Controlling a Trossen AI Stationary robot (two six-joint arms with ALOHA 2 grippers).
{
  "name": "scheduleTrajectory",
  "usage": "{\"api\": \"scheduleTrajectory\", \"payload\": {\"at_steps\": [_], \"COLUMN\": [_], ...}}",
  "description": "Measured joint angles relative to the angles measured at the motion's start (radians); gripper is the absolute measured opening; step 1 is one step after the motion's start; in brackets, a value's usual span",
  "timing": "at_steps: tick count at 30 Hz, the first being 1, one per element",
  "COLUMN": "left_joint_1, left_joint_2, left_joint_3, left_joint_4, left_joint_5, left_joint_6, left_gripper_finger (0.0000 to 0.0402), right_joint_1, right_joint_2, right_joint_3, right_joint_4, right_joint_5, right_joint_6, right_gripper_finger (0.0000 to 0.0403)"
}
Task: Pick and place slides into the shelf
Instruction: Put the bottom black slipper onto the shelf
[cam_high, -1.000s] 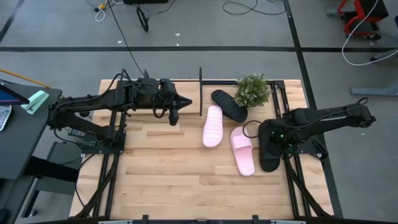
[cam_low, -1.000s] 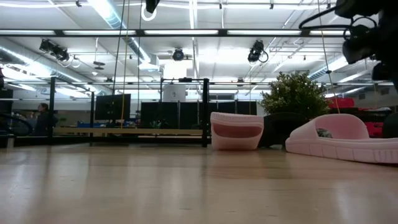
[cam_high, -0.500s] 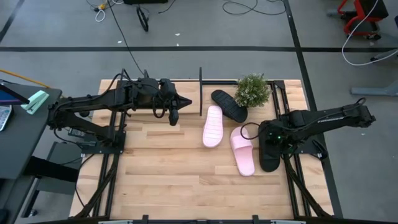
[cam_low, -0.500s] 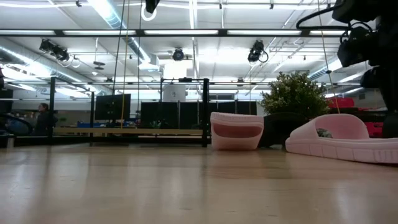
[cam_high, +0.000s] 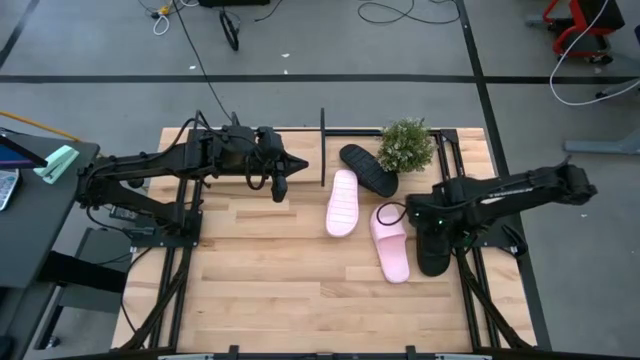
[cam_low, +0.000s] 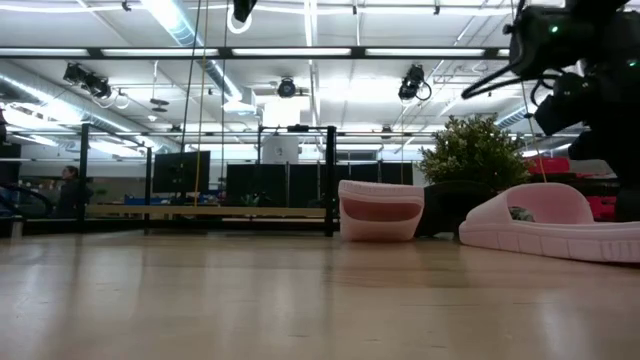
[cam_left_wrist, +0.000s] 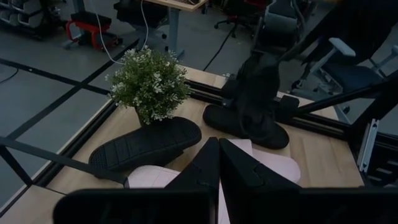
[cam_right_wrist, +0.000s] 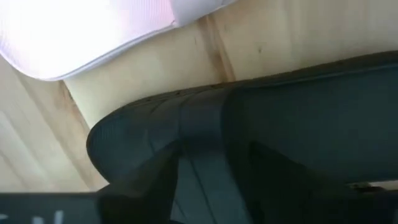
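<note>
One black slide (cam_high: 433, 252) lies flat on the table near its right edge. My right gripper (cam_high: 428, 222) stands open right over its near half. A second black slide (cam_high: 368, 168) lies sole up at the back, its end against the potted plant (cam_high: 405, 146). One pink slide (cam_high: 342, 203) lies sole up in the middle, and another (cam_high: 391, 245) lies strap up beside the first black slide. The shelf (cam_high: 322, 140) shows as thin black bars at the table's far edge. My left gripper (cam_high: 283, 188) hangs shut and empty at the far left. My right gripper stands close over the near half of the black slide (cam_right_wrist: 186, 124), which lies flat on the table. The gripper itself hides the place, so I cannot tell whether the fingers touch the slide.
The plant stands at the back right, next to the shelf bars. Black arm frames run along the table's left and right edges. Bare wood (cam_high: 280, 280) takes up the near half of the table.
My right gripper has come down a little, over the black slide. The slide has stayed where it lay.
</note>
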Motion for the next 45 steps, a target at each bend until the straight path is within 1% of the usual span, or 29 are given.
{"api": "scheduleTrajectory", "payload": {"at_steps": [3,5,8,12,13,16,19,24,30,38,41,45], "left_joint_1": [0.0,0.0,0.0,0.0,0.0,0.0,0.0,0.0,0.0,0.0,0.0,0.0], "left_joint_2": [0.0,0.0,0.0,0.0,0.0,0.0,0.0,0.0,0.0,0.0,0.0,0.0], "left_joint_3": [0.0,0.0,0.0,0.0,0.0,0.0,0.0,0.0,0.0,0.0,0.0,0.0], "left_joint_4": [-0.001,-0.001,-0.003,-0.009,-0.013,-0.03,-0.04,-0.042,-0.044,-0.072,-0.086,-0.111], "left_joint_5": [0.0,0.0,0.0,0.0,0.0,0.0,0.0,0.0,0.0,0.0,0.0,0.0], "left_joint_6": [0.0,0.0,0.0,0.0,0.0,-0.001,-0.001,-0.001,-0.001,0.001,0.001,0.001], "left_gripper_finger": [0.0017,0.002,0.0024,0.0023,0.0021,0.0015,0.0012,0.0018,0.0024,0.0012,0.001,0.0016], "right_joint_1": [-0.024,-0.037,-0.051,-0.057,-0.056,-0.055,-0.054,-0.054,-0.054,-0.054,-0.054,-0.054], "right_joint_2": [0.025,0.029,0.03,0.03,0.03,0.03,0.027,0.006,-0.014,-0.014,-0.014,-0.009], "right_joint_3": [0.0,0.0,0.0,0.0,0.0,0.002,0.019,0.079,0.213,0.403,0.459,0.51], "right_joint_4": [0.0,0.001,0.001,-0.002,-0.002,-0.002,-0.012,-0.047,-0.114,-0.11,-0.078,0.052], "right_joint_5": [-0.044,-0.059,-0.068,-0.074,-0.074,-0.081,-0.084,-0.076,-0.094,-0.202,-0.227,-0.255], "right_joint_6": [-0.018,-0.035,-0.037,-0.033,-0.032,-0.021,-0.011,0.023,0.039,0.055,0.054,0.073], "right_gripper_finger": [0.0178,0.0157,0.0107,0.0021,0.0016,0.0017,0.001,0.001,0.001,0.001,0.001,0.001]}}
